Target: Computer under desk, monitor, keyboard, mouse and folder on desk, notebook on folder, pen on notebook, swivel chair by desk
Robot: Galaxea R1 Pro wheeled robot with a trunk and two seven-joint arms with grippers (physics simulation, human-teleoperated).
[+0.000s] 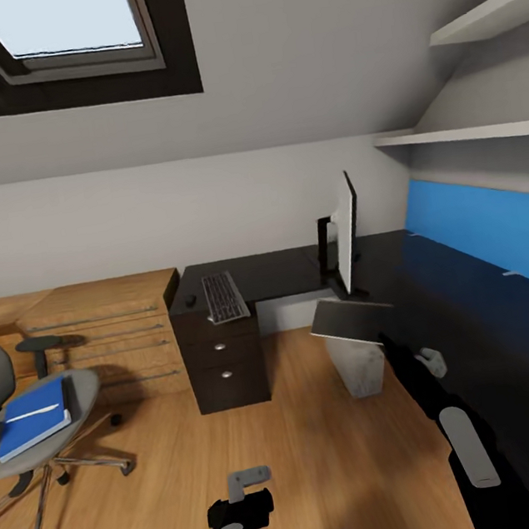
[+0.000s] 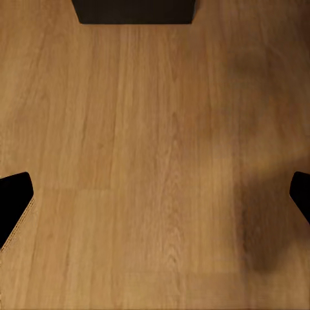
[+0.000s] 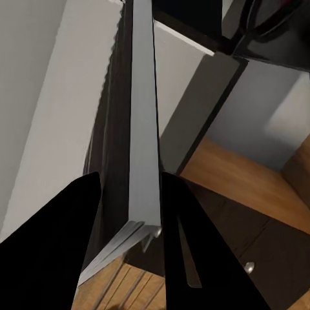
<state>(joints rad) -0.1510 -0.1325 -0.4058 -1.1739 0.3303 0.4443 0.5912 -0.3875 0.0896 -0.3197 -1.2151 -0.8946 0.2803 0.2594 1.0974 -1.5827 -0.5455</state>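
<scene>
Light grey metal, the computer (image 1: 353, 344) stands on the floor, a thin dark notebook pinched in the right pincer (image 3: 129, 213) just before the bench (image 1: 282, 272). The left pincer (image 2: 155, 194) hangs spread over wood floor. Keyboard (image 1: 223, 295) and monitor (image 1: 346, 234) sit on the bench; the blue folder (image 1: 34, 417) lies on the swivel chair (image 1: 31, 432).

One monitor (image 1: 346, 232), one keyboard (image 1: 224, 296) and one small dark mouse (image 1: 190, 300) sit on the single black tabletop (image 1: 282, 272). One swivel chair (image 1: 17, 417) at nine o'clock carries one blue folder (image 1: 34, 417) and one pen (image 1: 33, 412). Also visible: one computer (image 1: 353, 344), one light-wood cabinet (image 1: 106, 333), two wall shelves (image 1: 473, 75) and two grippers (image 1: 244, 479).
</scene>
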